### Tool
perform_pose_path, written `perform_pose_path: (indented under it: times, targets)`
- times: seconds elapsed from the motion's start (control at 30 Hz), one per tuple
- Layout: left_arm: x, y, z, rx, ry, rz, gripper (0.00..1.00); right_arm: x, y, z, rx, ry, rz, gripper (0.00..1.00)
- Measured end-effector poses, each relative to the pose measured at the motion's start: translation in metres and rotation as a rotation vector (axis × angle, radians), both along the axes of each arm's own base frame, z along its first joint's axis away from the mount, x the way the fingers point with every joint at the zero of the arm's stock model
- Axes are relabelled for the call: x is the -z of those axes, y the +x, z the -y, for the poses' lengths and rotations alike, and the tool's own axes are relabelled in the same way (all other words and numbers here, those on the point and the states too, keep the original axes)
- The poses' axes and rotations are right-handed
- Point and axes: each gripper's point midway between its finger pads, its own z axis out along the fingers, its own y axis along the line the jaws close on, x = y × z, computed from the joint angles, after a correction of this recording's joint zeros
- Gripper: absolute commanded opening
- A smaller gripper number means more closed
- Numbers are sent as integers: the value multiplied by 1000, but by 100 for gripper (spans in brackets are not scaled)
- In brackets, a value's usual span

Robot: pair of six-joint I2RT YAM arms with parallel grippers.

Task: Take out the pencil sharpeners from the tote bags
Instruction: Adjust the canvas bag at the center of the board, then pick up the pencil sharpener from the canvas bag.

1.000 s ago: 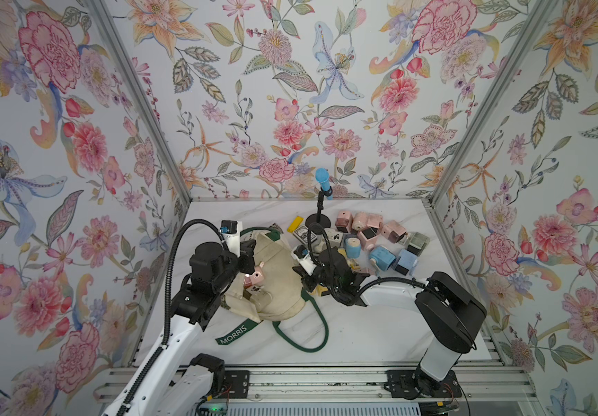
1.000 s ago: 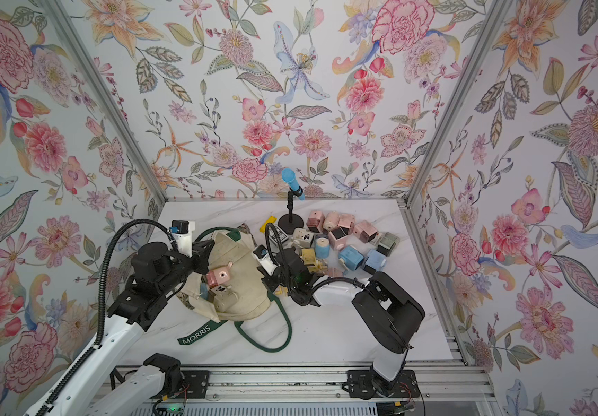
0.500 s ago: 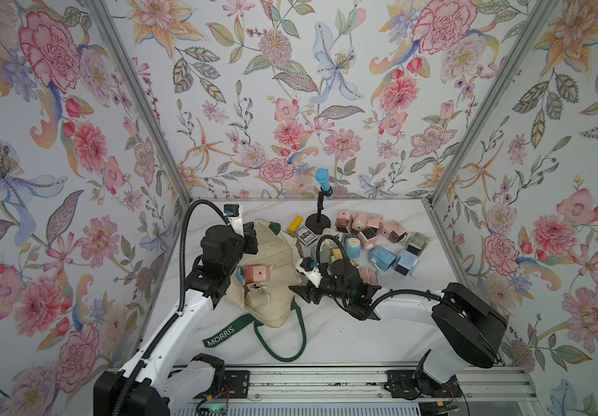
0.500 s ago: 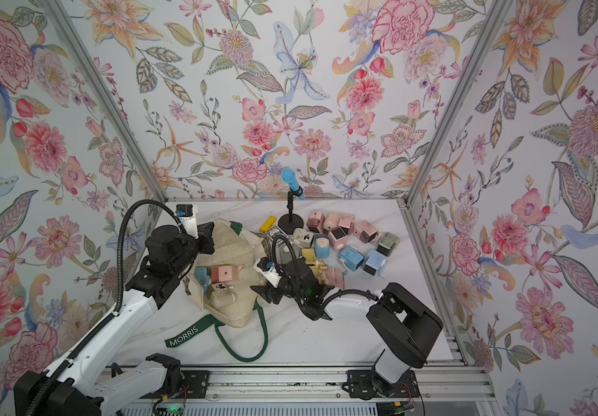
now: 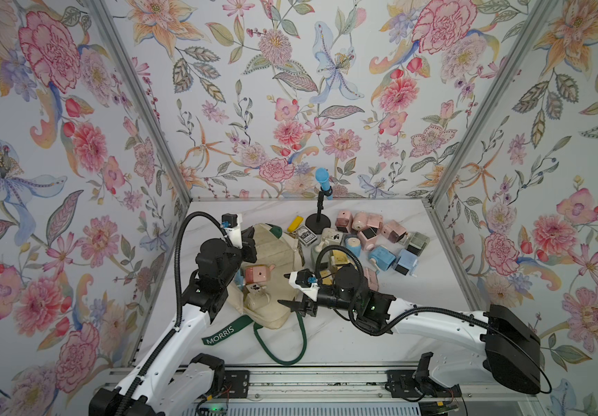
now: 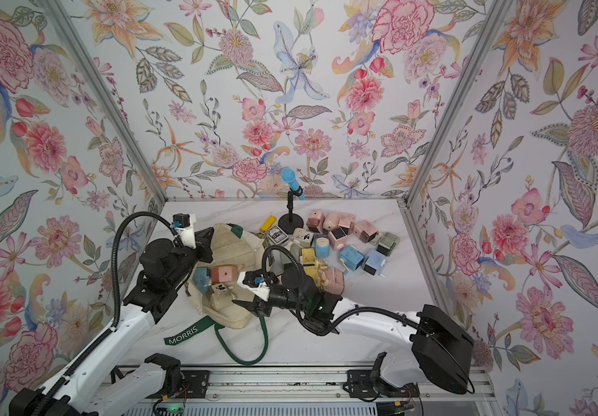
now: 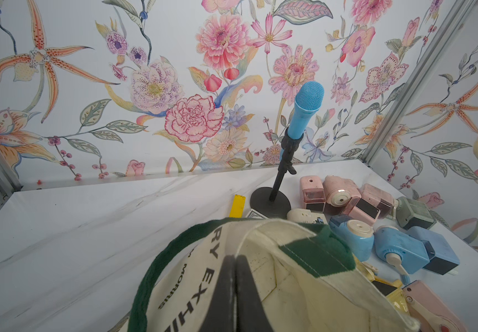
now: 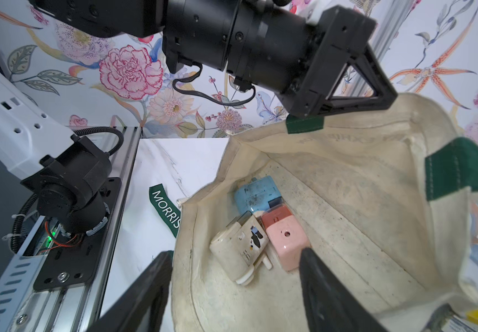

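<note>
Tote bag point(image 5: 279, 248): rim now hoisted higher, mouth wider; left gripper point(image 7: 235, 257) jaws pinch canvas rim. Right gripper point(image 8: 235, 252): back from pile point(image 5: 369, 245) on tabletop point(image 5: 344, 335), jaws newly spread at mouth. Three pencil sharpeners point(image 8: 256, 230) left inside; next pick looks ready.

White arm links point(image 5: 434, 320) with black joints point(image 5: 214, 257); ribbed black cables point(image 5: 178, 273); white wrist cameras point(image 5: 233, 230) with blue connectors.

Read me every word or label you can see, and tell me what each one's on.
"MORRIS": green strap.
"RY EXHI", cut off: tote wall.
"MORRIS", small: tote wall too.
Dark box print: too small to read.
Cream sharpener marks: unreadable.
</note>
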Motion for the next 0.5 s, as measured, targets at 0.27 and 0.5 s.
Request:
perform_pose_path:
  times: [0.27,0.5]
  targets:
    - [0,0,0,0,0,0,0,45,31,-53,-9,-159,56,73]
    - [-3,-5,1,11,-2,3,0,101,62,-90,5,-316,105,76]
